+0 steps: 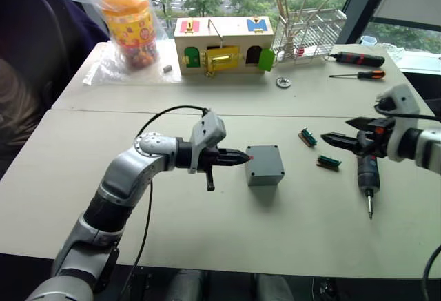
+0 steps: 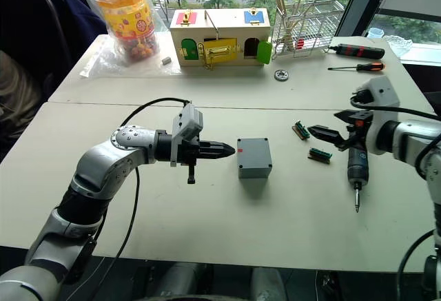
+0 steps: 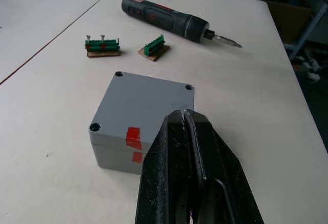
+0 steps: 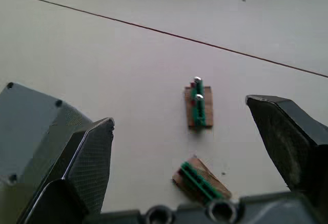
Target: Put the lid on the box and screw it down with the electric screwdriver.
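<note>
The small grey plastic box (image 1: 265, 165) is taken as the landmark: it stands upright on the pale tabletop (image 1: 207, 239), and its flat grey square lid (image 3: 146, 101) is seen already seated on top, corner holes showing, a strip of red tape crossing the seam on the side turned toward the left arm. The lid-placing step is therefore judged complete — the screwing is judged not yet begun.

The left gripper (image 1: 242, 156) is held near the box's taped side, its tip in the air higher than the lid, not touching the box. Its black fingers (image 3: 189, 147) are pressed together on nothing. The pose is judged a preparation to brace or nudge the box so that it does not slide under a driver.

Well to the other side of the box lies the thick black cylindrical electric screwdriver (image 1: 367, 177), flat on the table, its thin metal bit pointing toward the near table edge. The right gripper (image 1: 329, 138) is held above the driver's rear end, pointing toward the box, jaws spread wide and empty — judged a pre-grasp stance, though the fingertips reach past the tool.

Between the box and the driver lie two small green terminal blocks (image 1: 308, 136), one of them carrying two upright screws, judged to be kept at hand for the lid's corners.
</note>
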Controlling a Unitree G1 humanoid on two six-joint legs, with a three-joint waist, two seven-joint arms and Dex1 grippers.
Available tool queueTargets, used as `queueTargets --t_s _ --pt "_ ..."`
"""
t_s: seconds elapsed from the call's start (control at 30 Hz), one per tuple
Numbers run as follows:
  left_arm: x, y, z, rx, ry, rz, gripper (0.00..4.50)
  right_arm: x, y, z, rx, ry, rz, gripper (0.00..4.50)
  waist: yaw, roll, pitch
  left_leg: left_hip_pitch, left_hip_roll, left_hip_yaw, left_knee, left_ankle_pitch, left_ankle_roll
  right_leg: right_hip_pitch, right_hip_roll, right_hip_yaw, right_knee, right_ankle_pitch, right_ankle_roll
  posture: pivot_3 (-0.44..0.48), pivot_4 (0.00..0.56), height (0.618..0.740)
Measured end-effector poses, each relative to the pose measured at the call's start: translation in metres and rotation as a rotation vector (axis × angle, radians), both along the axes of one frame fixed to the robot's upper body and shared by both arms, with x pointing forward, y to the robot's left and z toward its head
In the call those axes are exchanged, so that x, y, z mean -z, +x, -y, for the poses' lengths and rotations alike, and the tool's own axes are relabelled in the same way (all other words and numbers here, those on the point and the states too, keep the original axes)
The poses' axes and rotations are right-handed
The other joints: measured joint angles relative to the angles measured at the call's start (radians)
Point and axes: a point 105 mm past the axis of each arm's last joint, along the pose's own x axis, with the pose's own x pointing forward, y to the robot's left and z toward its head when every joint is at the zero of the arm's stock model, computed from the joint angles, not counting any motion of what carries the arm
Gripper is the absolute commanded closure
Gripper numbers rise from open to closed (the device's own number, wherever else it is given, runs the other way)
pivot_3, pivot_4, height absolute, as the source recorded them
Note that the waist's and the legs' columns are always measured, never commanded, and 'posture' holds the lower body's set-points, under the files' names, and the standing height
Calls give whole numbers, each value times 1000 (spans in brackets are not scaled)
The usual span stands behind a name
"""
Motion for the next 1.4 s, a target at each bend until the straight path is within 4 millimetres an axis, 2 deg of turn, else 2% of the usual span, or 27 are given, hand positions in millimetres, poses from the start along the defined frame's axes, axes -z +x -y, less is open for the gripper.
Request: queueTargets --t_s 0.1,0.17,0.23,0.4,0.5,0.77,0.87,1.0,1.07,1.4 --pt "-8 -11 12 70 -20 29 4500 -1 -6 45 211 -38 -139 4 -3 0 0 0 1 3 -1 0 0 0 0 1 -1 0 0 0 150 740" --pt "-7 -16 16 97 -18 39 4500 0 -12 56 263 -13 -218 4 -5 1 0 0 3 4 -2 0 0 0 0 1 -7 0 0 0 150 740" --pt "-6 -17 20 102 -24 42 4500 6 -16 55 264 24 -299 4 -5 1 0 0 6 6 -4 0 0 2 1 1 -14 0 0 0 150 740" --pt "-5 -16 22 87 -39 56 4500 28 -24 45 245 114 -484 4 0 1 0 0 6 6 -3 0 0 2 1 1 -14 0 0 0 150 740" --pt "2 -16 22 60 -48 32 4500 37 -20 43 261 144 -535 4 2 0 0 0 6 6 -3 0 0 2 1 1 -14 0 0 0 150 740" --pt "6 -12 23 4 -67 32 4500 72 -13 44 279 81 -644 4 2 0 0 0 6 6 -3 0 0 1 1 1 -14 0 0 0 150 740" --pt "8 -11 24 -17 -79 24 4500 78 -6 46 278 46 -639 644 0 0 0 0 6 5 -2 0 0 2 1 0 -14 0 0 0 150 740" --pt "9 -10 25 -38 -90 21 4500 83 0 59 262 -61 -619 2144 2 -3 -2 0 6 4 1 0 0 4 1 0 -14 0 0 0 150 740" --pt "10 -10 24 -47 -90 17 4500 84 0 61 240 -80 -620 2738 2 -4 -2 0 6 4 1 0 0 4 1 0 -14 0 0 0 150 740" --pt "11 -8 22 -56 -91 24 4500 85 -3 68 172 -115 -618 2740 13 -6 -3 0 5 2 2 0 0 5 1 0 -14 0 0 0 150 740"
